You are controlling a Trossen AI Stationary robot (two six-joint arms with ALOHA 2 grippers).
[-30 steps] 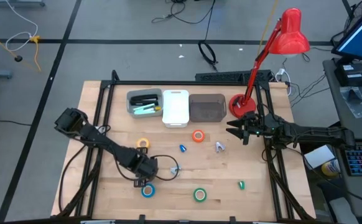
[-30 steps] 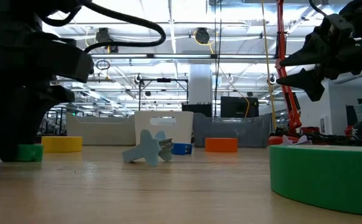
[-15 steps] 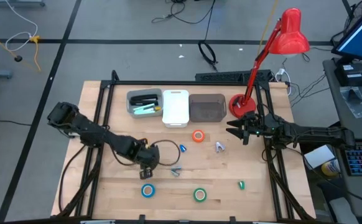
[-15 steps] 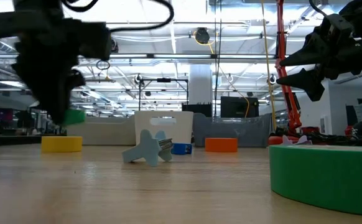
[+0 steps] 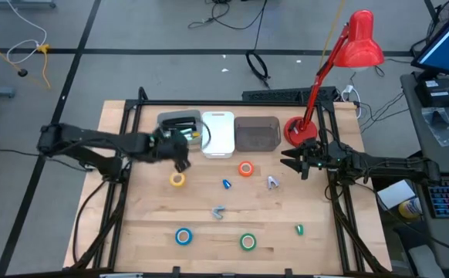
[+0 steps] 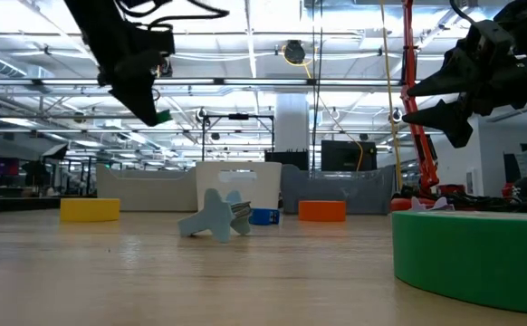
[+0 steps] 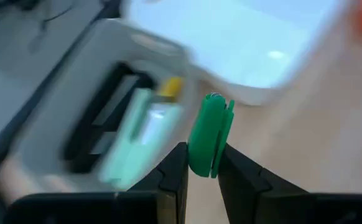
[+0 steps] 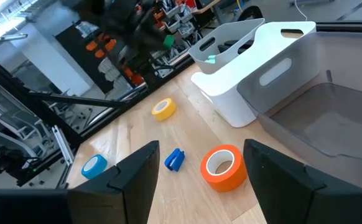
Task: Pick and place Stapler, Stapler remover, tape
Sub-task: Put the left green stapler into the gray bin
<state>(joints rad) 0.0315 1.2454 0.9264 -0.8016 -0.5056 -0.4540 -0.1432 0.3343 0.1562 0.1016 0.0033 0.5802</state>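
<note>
My left gripper (image 5: 181, 145) (image 7: 201, 155) is shut on a small flat green piece (image 7: 207, 134), perhaps a staple remover, held high by the near edge of the light grey bin (image 5: 165, 131). The black stapler (image 5: 180, 122) lies inside that bin beside a mint-coloured item. On the table lie the yellow tape (image 5: 177, 179), orange tape (image 5: 245, 168), blue tape (image 5: 183, 236) and green tape (image 5: 248, 242). A grey-blue staple remover (image 5: 219, 211) and a grey one (image 5: 272, 182) also lie there. My right gripper (image 5: 290, 163) (image 6: 417, 101) hangs open over the table's right part. My left gripper pinches the green piece between its two fingers by its near end (image 7: 199, 163); the rest stands out beyond the fingertips (image 7: 173, 163). In the low view the fingers slant downward, and the piece (image 6: 161, 117) is lifted clear, well above the table.
A white bin (image 5: 217, 133) and a dark grey bin (image 5: 256, 133) stand right of the light grey one at the far edge. A red lamp's base (image 5: 295, 130) sits at the far right. A small blue piece (image 5: 226, 184) and a small green piece (image 5: 299, 228) lie loose.
My left gripper has risen from the table beside the blue tape and travelled toward the far edge, to the light grey bin. It has stayed shut on the green piece, which went from table height to lifted clear. The right arm has kept still.
</note>
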